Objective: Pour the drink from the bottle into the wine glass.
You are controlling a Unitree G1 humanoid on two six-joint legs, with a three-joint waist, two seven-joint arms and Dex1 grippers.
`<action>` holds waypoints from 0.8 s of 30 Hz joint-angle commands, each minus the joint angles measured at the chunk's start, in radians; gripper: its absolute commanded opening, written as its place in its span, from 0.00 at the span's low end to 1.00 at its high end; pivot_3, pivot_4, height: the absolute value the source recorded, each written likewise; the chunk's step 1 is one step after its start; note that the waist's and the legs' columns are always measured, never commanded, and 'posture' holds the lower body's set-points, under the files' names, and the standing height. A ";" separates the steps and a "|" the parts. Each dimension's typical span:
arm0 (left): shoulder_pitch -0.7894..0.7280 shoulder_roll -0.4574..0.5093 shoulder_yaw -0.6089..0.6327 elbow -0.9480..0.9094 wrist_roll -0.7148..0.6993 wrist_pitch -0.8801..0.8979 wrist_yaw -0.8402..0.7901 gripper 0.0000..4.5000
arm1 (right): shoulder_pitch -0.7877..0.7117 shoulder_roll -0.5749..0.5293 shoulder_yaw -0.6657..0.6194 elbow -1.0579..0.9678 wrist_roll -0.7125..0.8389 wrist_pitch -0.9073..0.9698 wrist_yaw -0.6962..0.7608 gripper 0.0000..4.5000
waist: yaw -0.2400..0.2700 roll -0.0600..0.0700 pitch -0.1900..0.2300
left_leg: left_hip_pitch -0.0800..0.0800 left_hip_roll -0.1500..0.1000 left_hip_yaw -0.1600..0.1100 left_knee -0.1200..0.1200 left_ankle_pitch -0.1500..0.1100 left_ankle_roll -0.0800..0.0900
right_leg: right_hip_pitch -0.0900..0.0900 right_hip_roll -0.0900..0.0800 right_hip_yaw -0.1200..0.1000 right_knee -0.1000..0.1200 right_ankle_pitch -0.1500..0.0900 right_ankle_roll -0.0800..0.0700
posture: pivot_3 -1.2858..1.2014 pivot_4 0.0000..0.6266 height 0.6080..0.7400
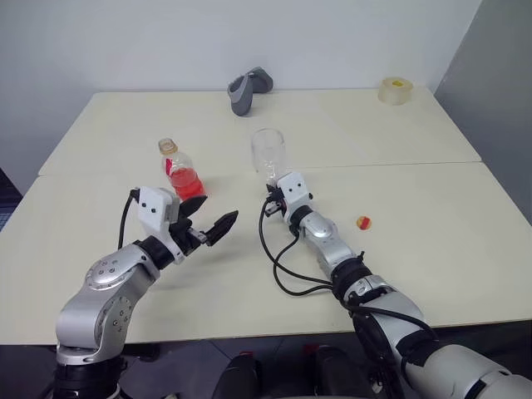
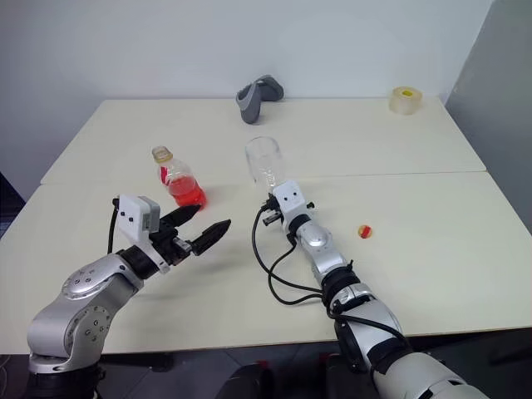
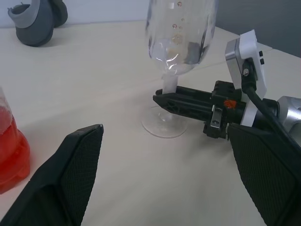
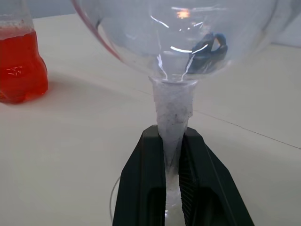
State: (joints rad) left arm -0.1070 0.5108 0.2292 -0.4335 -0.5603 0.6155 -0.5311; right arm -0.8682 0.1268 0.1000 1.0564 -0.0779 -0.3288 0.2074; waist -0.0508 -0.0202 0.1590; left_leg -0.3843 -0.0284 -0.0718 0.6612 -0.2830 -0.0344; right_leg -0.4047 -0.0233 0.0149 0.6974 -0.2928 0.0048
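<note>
Left tool [image 1: 212,226]: open, empty, near bottle [image 1: 184,173].
Right tool [image 4: 173,155]: clamped on wine glass [image 1: 268,152] stem.
Next: grasp uncapped bottle.

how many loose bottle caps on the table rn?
1. The cap lies on the table, to the robot's right of the right gripper and the wine glass. The bottle stands uncapped. Others may be hidden behind the arms.

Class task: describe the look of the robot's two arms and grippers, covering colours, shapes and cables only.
Both arms are silver-grey metal with rounded joints and black bands. Each wrist carries a white boxy camera block. The left gripper and right gripper have black, tapering, textured fingers. Loose black cables loop along the right forearm.
</note>
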 commanded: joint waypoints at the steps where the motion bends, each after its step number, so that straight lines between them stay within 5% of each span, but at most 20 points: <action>1: -0.018 0.003 -0.006 -0.012 0.010 -0.029 0.002 1.00 | 0.015 0.006 -0.009 -0.001 0.010 -0.013 0.011 0.19 | 0.000 0.000 0.000 | 0.000 0.000 0.000 0.000 0.000 0.000 | 0.000 0.000 0.000 0.000 0.000 0.000 | 0.52 0.24 1.00; 11: -0.033 -0.008 -0.023 0.012 0.029 -0.055 0.001 1.00 | 0.067 -0.023 -0.018 -0.157 0.051 0.025 0.079 0.96 | 0.000 0.000 0.000 | 0.000 0.000 0.000 0.000 0.000 0.000 | 0.000 0.000 0.000 0.000 0.000 0.000 | 0.52 0.24 1.00; 18: -0.027 -0.016 -0.015 0.062 0.052 -0.108 -0.003 1.00 | 0.306 -0.105 0.016 -0.723 0.122 0.342 0.203 0.99 | 0.011 0.000 0.000 | -0.001 0.000 0.000 0.000 -0.002 0.003 | 0.000 0.000 0.000 0.000 0.000 0.000 | 0.52 0.24 1.00; 24: -0.084 -0.064 -0.008 0.194 0.119 -0.198 0.067 1.00 | 0.532 -0.343 -0.004 -1.283 0.230 0.719 0.337 0.99 | 0.025 0.000 0.000 | -0.001 0.000 -0.001 0.000 -0.003 0.004 | 0.000 0.000 -0.001 -0.001 0.000 0.000 | 0.52 0.24 1.00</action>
State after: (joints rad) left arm -0.1673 0.4545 0.2048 -0.2532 -0.4650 0.4654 -0.4875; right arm -0.3658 -0.1746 0.1168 -0.0726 0.1040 0.3004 0.4964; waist -0.0258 -0.0202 0.1592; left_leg -0.3854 -0.0285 -0.0730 0.6618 -0.2856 -0.0308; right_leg -0.4044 -0.0234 0.0141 0.6960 -0.2929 0.0052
